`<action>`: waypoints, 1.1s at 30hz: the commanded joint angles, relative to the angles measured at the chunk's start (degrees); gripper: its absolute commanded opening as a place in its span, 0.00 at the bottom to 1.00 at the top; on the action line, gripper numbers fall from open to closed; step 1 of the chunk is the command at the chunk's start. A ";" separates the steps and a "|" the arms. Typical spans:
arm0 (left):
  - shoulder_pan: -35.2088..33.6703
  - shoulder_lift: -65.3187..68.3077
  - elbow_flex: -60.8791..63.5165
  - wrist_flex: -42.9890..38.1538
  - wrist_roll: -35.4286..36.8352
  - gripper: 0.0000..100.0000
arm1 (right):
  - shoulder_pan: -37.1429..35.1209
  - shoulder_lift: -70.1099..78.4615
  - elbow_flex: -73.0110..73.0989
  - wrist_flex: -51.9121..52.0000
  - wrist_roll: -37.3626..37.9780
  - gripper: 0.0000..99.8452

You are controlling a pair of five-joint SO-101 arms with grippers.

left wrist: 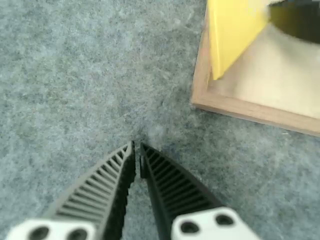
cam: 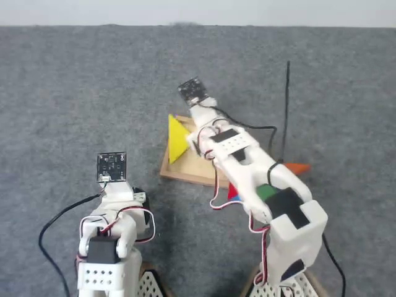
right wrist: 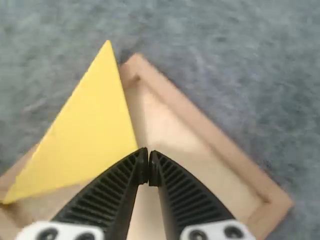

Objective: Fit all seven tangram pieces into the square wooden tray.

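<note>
Closest up, left end effector [left wrist: 137, 147]: black ribbed fingers pressed together, nothing between them, low over the grey felt-like worktop [left wrist: 75, 75], near one corner of the wooden tray [left wrist: 235, 107].

Right end effector [right wrist: 148, 155]: likewise closed and empty, above the tray's bare floor, tips just beside one edge of the yellow triangle [right wrist: 85, 135].

Yellow triangle lying across the tray's left rim, partly inside, one sharp tip jutting out past the tray's far corner.

Seen from the high view: tray at centre frame, right arm stretched diagonally over it from lower right, left arm folded back at lower left, well short of the tray.

Orange piece [cam: 298, 167] on the worktop right of the tray. Red piece [cam: 231, 193] and green piece [cam: 267, 192] peeking out from under the right arm, below the tray, mostly hidden.
</note>
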 commanded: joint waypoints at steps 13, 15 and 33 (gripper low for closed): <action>-0.35 -1.14 -0.75 0.26 -0.88 0.01 | -1.80 -17.71 7.12 -1.27 -1.14 0.01; -0.35 -1.14 -0.75 0.26 -0.88 0.01 | -3.82 -16.84 7.38 -4.18 -1.05 0.01; -0.35 -1.14 -0.75 0.26 -0.88 0.01 | -3.03 -3.91 4.75 -6.81 -0.88 0.01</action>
